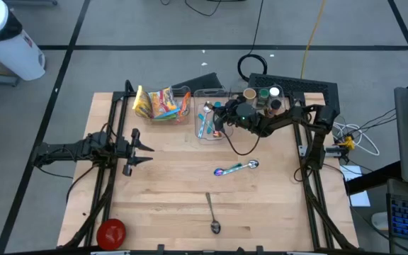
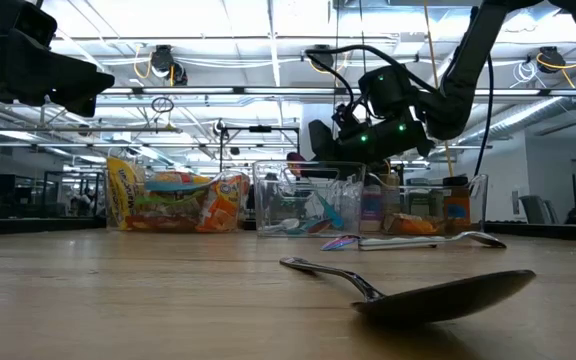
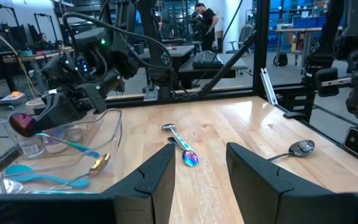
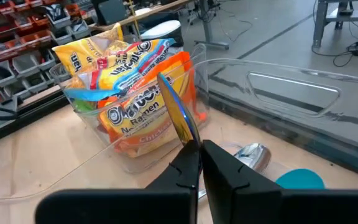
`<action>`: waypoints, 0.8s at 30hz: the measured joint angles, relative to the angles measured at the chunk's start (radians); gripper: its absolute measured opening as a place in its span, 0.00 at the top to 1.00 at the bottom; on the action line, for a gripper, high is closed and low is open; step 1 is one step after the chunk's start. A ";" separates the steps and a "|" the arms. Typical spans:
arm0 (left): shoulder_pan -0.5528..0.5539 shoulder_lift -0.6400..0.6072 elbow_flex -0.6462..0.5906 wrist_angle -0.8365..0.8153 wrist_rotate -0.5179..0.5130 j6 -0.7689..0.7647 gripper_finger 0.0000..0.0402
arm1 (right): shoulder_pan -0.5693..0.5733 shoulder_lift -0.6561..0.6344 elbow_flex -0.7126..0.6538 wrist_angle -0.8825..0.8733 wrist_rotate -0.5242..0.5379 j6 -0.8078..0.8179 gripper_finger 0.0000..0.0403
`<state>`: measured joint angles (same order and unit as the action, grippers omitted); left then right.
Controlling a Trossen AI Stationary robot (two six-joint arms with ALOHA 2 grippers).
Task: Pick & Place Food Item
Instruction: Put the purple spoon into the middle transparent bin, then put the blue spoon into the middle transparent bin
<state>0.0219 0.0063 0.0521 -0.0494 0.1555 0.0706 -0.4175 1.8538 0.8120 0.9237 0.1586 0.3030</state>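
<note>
High view: the right claw (image 1: 217, 117) hangs over the clear utensil bin (image 1: 211, 122) at upper centre. The left claw (image 1: 146, 150) waits half-open at mid-left, holding nothing. The ramen packets (image 1: 163, 103) sit in their own bin, so no food seems moved yet.

Low view: a steel spoon (image 2: 438, 295) lies on the surface (image 2: 118, 300) in the foreground.

Right wrist view: the right claw (image 4: 199, 158) is clamped on a shiny spoon (image 4: 178, 115), not food.
</note>
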 joint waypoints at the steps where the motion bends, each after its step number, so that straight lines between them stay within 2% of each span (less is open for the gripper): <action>1: 0.000 0.000 0.000 0.000 0.000 0.000 0.62 | 0.000 0.000 0.000 -0.001 0.000 0.000 0.99; 7: 0.000 0.000 0.000 0.000 0.000 0.000 0.62 | 0.003 0.000 0.000 -0.006 0.002 -0.003 0.96; 12: 0.000 0.000 0.000 0.000 0.000 0.000 0.62 | 0.003 0.000 0.000 -0.009 0.002 -0.025 0.90; 19: 0.000 0.000 0.000 0.000 0.000 0.000 0.62 | 0.007 -0.005 0.000 -0.001 -0.003 -0.135 0.71; 24: 0.000 0.000 0.000 0.000 0.000 0.000 0.62 | 0.041 -0.122 0.000 -0.079 0.000 -0.215 0.58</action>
<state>0.0218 0.0063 0.0520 -0.0494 0.1555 0.0707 -0.3766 1.7321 0.8116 0.8451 0.1583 0.0881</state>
